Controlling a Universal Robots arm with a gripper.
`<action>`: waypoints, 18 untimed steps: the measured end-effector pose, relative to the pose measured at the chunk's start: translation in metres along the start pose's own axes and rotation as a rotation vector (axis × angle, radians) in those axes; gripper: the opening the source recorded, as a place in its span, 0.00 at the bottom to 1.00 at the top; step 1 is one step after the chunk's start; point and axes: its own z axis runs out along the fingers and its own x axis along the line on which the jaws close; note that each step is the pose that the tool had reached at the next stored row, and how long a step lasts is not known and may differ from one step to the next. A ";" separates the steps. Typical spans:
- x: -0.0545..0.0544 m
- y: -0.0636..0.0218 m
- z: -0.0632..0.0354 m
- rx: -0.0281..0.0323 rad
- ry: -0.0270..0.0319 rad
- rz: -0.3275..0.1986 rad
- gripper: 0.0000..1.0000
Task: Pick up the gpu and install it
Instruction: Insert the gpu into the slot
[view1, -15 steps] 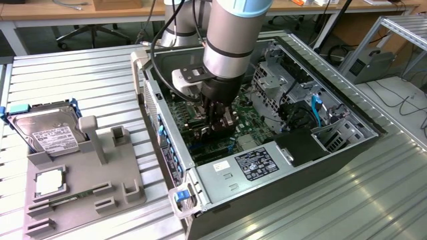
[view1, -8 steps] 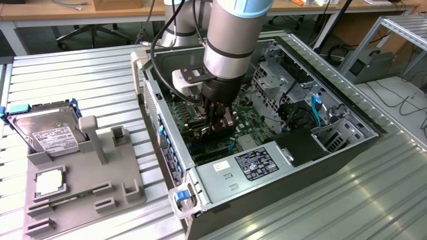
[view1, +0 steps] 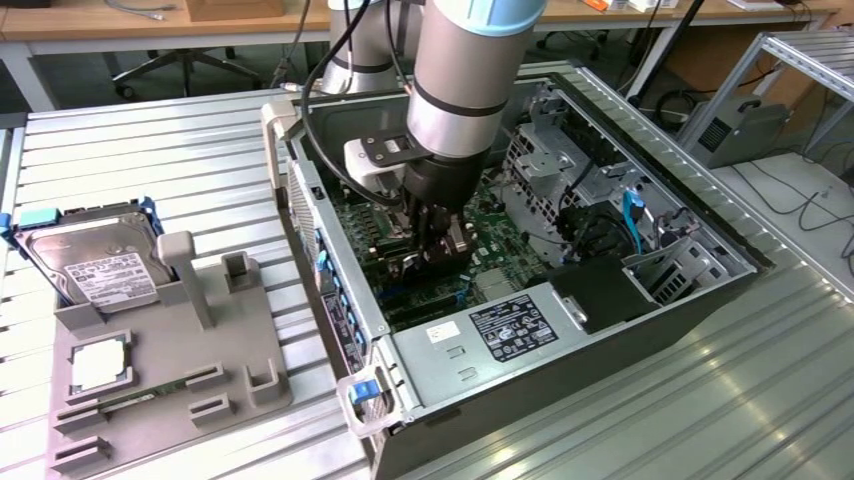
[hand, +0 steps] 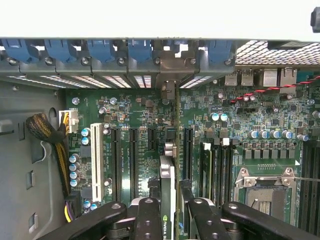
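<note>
My gripper (view1: 434, 240) reaches down into the open computer case (view1: 694, 215), over the green motherboard (view1: 501, 240). It is shut on the gpu (hand: 168, 175), a slim card seen edge-on between the two black fingers (hand: 148, 216). The card stands upright over the board, in line with the black expansion slots (hand: 132, 160). Its silver end bracket (hand: 168, 67) sits at the rear slot openings below the blue clips. In the exterior view the gpu (view1: 454, 255) shows as a dark piece under the fingers. Whether its lower edge sits in a slot is hidden.
On the exterior view's left, a grey fixture (view1: 240, 340) holds a silver hard drive (view1: 94, 265), a processor chip (view1: 100, 365) and a green RAM stick (view1: 134, 395). Inside the case are a white slot (hand: 96, 160), a cable bundle (hand: 47, 132), the CPU socket (hand: 265, 192) and drive cages (view1: 547, 170).
</note>
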 end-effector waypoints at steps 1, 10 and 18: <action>0.000 0.0000 0.0002 -0.0001 0.0001 0.000 0.26; 0.000 0.0001 0.0004 0.0000 -0.0001 0.000 0.26; 0.000 0.0001 0.0004 0.0000 -0.0001 0.000 0.51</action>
